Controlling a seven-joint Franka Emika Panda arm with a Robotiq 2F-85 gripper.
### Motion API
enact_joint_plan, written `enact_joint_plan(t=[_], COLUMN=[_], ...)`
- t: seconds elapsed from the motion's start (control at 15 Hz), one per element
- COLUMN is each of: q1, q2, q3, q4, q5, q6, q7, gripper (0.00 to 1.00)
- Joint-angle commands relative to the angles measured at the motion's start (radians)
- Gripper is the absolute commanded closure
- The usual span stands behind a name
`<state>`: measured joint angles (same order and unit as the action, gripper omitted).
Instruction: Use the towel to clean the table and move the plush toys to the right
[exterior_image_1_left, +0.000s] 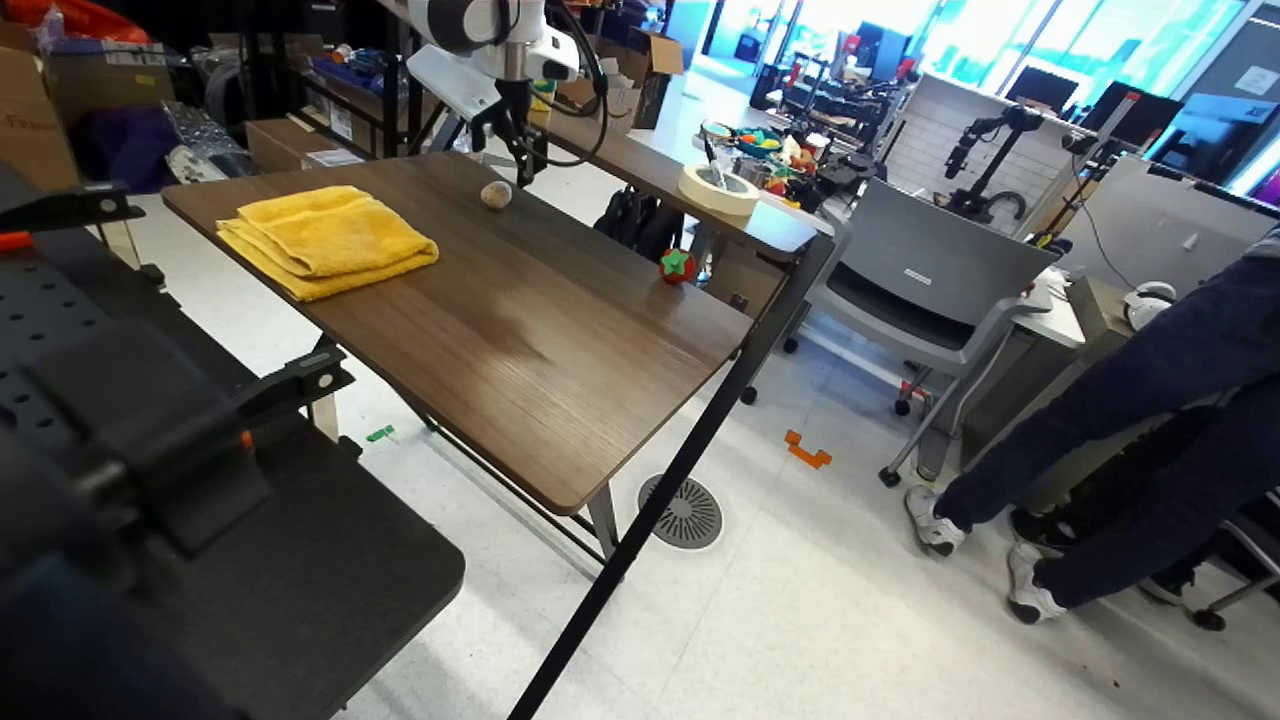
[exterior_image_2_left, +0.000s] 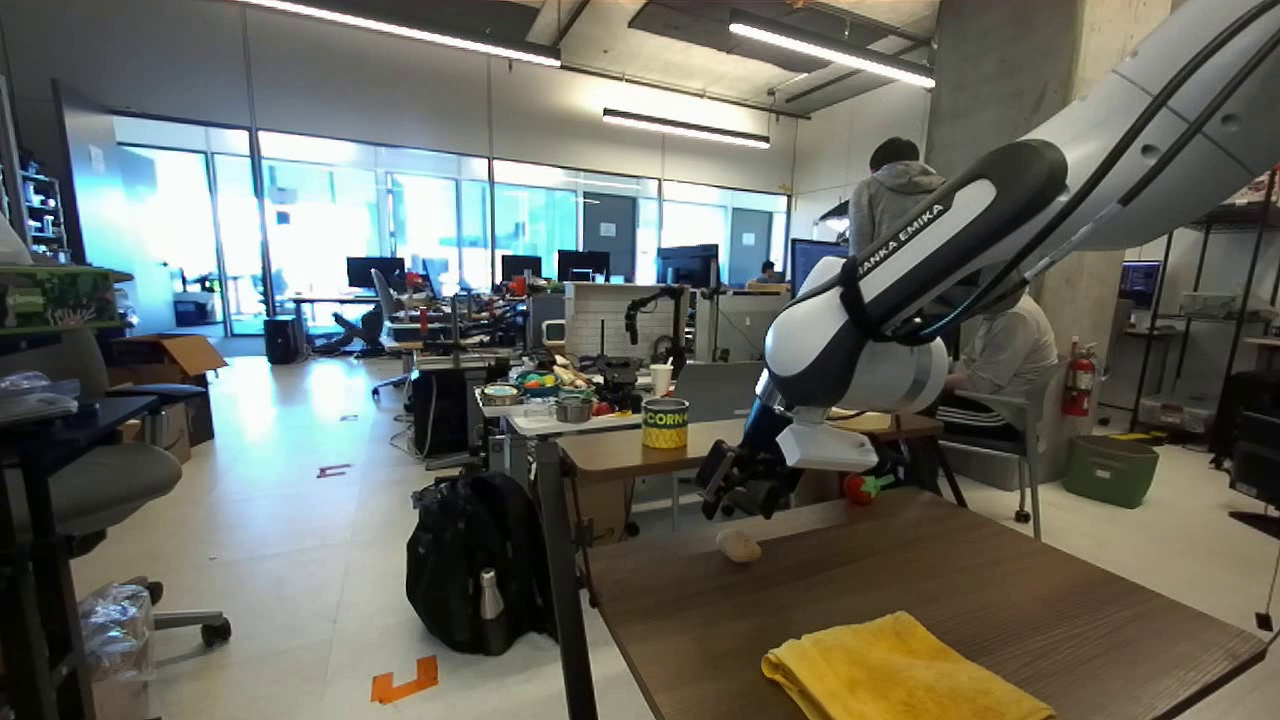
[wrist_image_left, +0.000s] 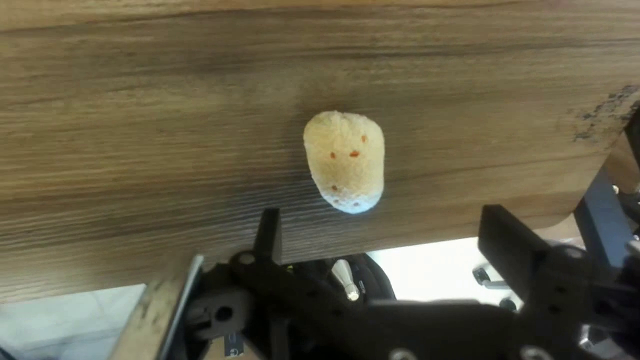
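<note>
The yellow folded towel (exterior_image_1_left: 335, 240) lies flat on the dark brown table (exterior_image_1_left: 560, 370), near one long edge; it also shows in an exterior view (exterior_image_2_left: 905, 670). A pale tan potato-like plush (exterior_image_1_left: 496, 195) lies near the opposite long edge, also seen in an exterior view (exterior_image_2_left: 738, 546) and the wrist view (wrist_image_left: 345, 160). A red plush with a green top (exterior_image_1_left: 677, 265) sits farther along that edge, also in an exterior view (exterior_image_2_left: 858, 488). My gripper (wrist_image_left: 381, 215) is open and empty, above and beside the potato plush, not touching it. It shows in both exterior views (exterior_image_1_left: 502, 160) (exterior_image_2_left: 740, 508).
A neighbouring table (exterior_image_2_left: 610, 455) stands beyond the edge near the plushes, holding a corn can (exterior_image_2_left: 665, 425) and a tape roll (exterior_image_1_left: 718, 190). A backpack (exterior_image_2_left: 480, 560) is on the floor by the table. A black bench with clamps (exterior_image_1_left: 330, 560) stands on the towel side.
</note>
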<state>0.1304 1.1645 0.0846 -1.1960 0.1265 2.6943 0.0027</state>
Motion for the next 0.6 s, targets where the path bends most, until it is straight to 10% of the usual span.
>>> enact_joint_plan(t=[0.0, 0.53], q1=[0.01, 0.033], q2=[0.027, 0.037], q3=[-0.01, -0.044], q4=[0.079, 0.123], q5=[-0.025, -0.046], q6=[-0.128, -0.197], q7=[0.039, 0.088], gripper=[0.0, 0.0])
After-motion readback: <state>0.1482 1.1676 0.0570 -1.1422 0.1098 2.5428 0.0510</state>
